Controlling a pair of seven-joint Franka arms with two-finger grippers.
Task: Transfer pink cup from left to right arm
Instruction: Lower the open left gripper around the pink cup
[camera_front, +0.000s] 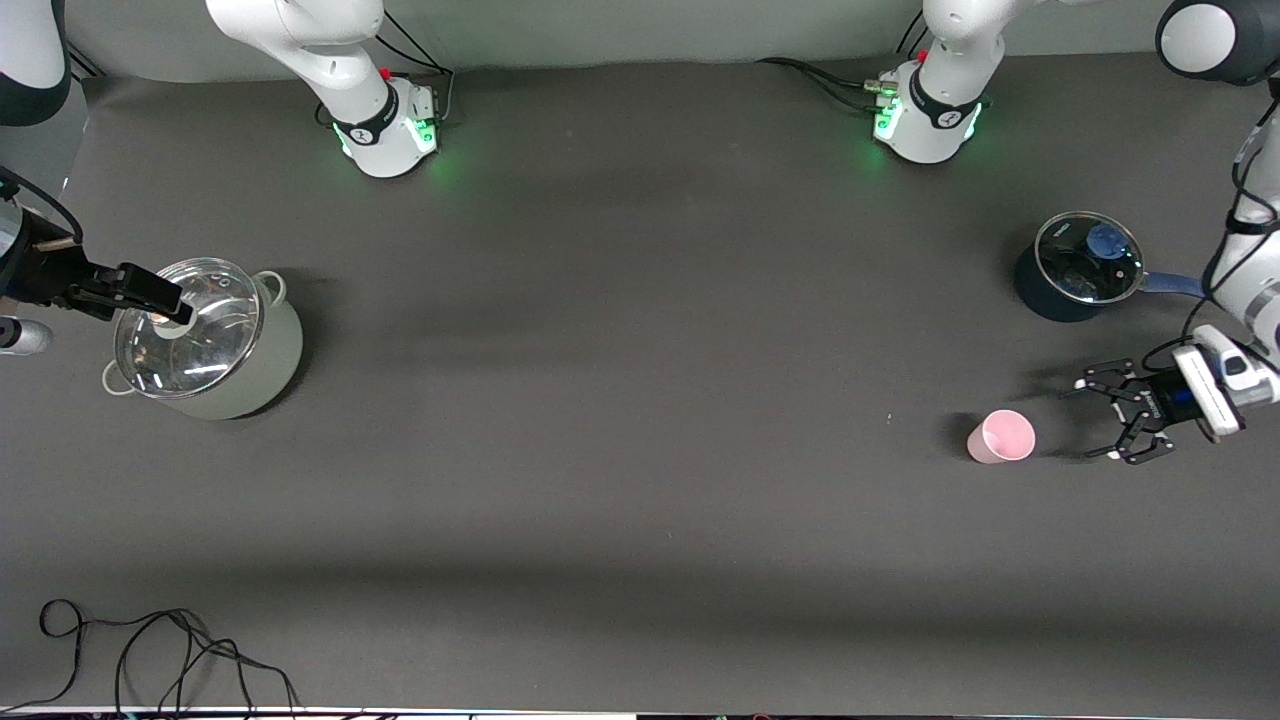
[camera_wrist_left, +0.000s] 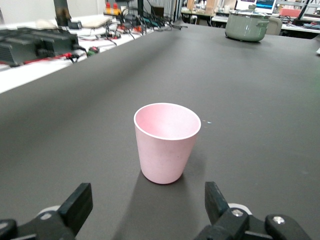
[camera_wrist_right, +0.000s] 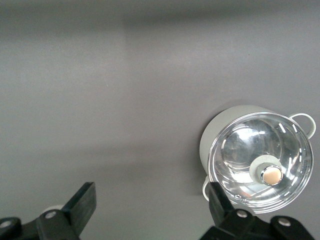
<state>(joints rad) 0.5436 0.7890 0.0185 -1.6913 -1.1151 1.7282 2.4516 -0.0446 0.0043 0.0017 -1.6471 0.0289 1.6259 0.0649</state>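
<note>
Robotics lab: two Franka arm bases (camera_front: 385, 125) bolted on a dark-matted table (camera_front: 620, 330); side benches with electronics and cables (camera_wrist_left: 45, 42), monitors (camera_wrist_left: 255, 5).

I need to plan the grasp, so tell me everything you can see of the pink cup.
The pink cup is a small, plain, pale pink tumbler that looks like plastic, tapered toward its base, with no handle. It stands upright, mouth open and empty, on the dark table toward the left arm's end. Nothing touches it; the left gripper is beside it, fingers open toward it.
</note>
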